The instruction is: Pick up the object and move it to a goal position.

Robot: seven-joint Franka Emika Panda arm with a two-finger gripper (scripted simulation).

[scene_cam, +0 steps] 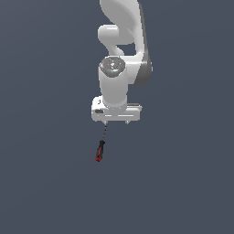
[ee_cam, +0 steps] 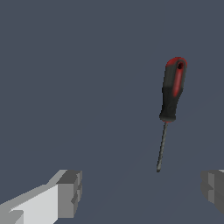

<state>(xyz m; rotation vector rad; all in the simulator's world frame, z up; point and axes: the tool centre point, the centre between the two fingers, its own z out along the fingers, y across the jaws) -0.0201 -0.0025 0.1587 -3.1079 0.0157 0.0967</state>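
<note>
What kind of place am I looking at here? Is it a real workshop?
Most likely a computer simulation, not a real room. The floor is one flat, featureless grey-blue sheet, the white robot arm looks smoothly rendered, and only a small screwdriver lies there, ahead of the open gripper.

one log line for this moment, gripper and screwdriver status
phase: pre-grasp | gripper: open, empty | screwdriver: lying flat on surface, not between fingers, untouched | goal: no marker visible
</note>
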